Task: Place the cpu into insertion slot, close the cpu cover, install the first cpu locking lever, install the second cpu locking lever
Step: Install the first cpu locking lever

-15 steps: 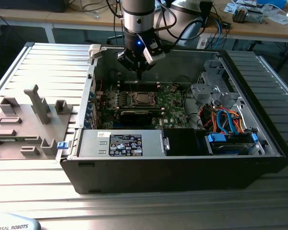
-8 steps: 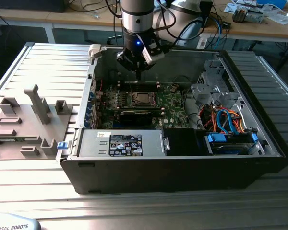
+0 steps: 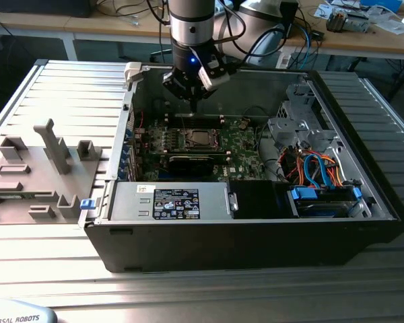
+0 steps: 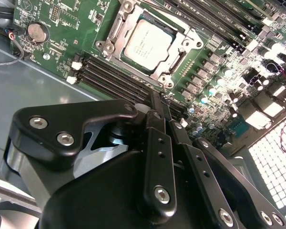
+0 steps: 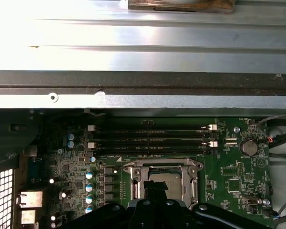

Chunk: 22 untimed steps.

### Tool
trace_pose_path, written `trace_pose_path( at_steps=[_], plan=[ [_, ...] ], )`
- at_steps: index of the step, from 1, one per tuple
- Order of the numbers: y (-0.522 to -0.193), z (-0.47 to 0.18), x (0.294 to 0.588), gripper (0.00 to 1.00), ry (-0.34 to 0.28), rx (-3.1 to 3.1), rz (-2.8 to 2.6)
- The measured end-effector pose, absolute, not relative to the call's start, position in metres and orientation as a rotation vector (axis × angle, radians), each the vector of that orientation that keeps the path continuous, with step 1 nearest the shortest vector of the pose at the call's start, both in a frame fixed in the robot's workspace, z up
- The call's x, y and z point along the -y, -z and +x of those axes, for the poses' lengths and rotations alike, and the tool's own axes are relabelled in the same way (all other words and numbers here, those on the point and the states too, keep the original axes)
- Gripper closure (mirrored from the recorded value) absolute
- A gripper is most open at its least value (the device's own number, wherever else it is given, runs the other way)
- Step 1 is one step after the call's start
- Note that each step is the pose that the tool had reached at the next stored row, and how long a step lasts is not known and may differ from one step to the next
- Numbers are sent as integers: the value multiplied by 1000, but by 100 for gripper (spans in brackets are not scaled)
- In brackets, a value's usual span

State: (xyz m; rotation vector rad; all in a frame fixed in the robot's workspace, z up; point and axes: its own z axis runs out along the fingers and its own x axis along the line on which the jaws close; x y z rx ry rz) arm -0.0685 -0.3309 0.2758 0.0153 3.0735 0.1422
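The cpu (image 4: pixel 147 40) lies flat in the insertion slot (image 3: pixel 199 139) on the green motherboard, silvery top up. The cpu cover (image 4: pixel 115 29) lies down around it as a silver frame, the chip showing through its window. My gripper (image 3: pixel 192 99) hangs above the board just behind the socket, at the case's back wall. Its black fingers (image 4: pixel 158 143) lie side by side, shut, with nothing between them. In the first wrist view the gripper (image 5: pixel 155 193) hides part of the cpu (image 5: pixel 166 182) and the cover (image 5: pixel 133 172).
Long black memory slots (image 5: pixel 150 138) run between the socket and the case's back wall. A black graphics card (image 3: pixel 192 161) sits in front of the socket, a power supply (image 3: pixel 175 202) nearer still. A drive cage (image 3: pixel 303 128) and cables (image 3: pixel 316 168) fill the exterior view's right. A grey fixture tray (image 3: pixel 34 168) lies outside, left.
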Motion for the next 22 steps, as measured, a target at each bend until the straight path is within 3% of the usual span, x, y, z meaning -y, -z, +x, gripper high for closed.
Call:
trace_pose_path(
  at_steps=[22],
  plan=[
    [-276,-73,326,89,-142,-3073,15]
  ],
)
